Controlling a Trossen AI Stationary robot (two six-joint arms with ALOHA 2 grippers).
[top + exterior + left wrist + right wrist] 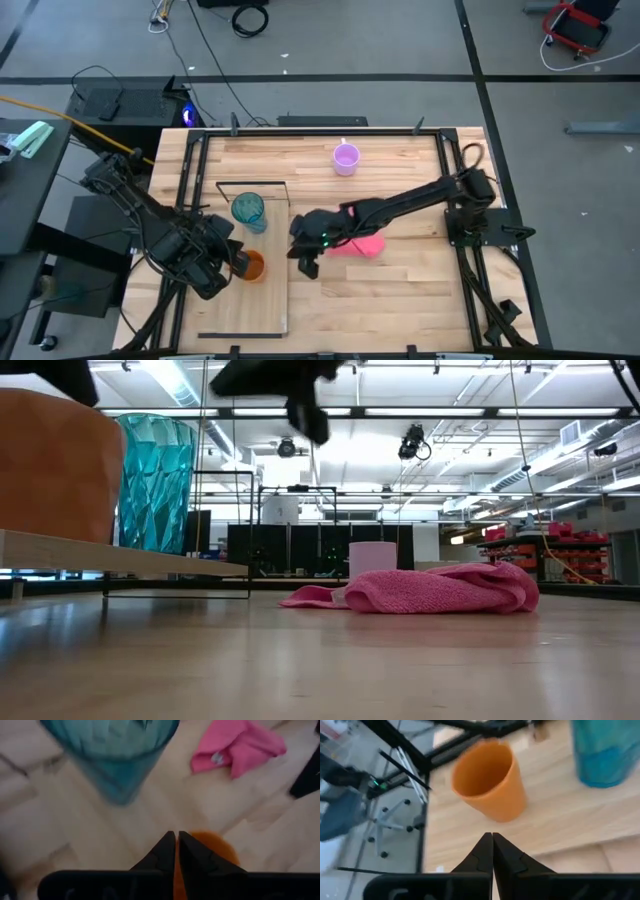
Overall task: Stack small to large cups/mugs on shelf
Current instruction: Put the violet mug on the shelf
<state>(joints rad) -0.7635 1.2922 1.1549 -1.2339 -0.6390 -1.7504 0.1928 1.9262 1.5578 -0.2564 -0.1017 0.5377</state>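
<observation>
Orange mug [252, 266] under the narrow left claw [232, 262] — right claw [306, 262] (fingertips together) hovers beside the shelf [262, 300].

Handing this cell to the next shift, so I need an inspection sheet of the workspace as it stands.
Surface: wooden tabletop inside a black frame.
Job's things: teal tumbler and orange mug stand on the shelf; lilac mug stands apart at the table's far edge.
Clutter: pink cloth bunched mid-table.
Grippers: left gripper at the orange mug, fingers nearly together at its rim; right gripper shut, empty, beside the shelf, facing the orange mug.
Cables: black and yellow leads on the floor beyond and left of the table.
Surroundings: grey floor, red cart, black equipment box.
</observation>
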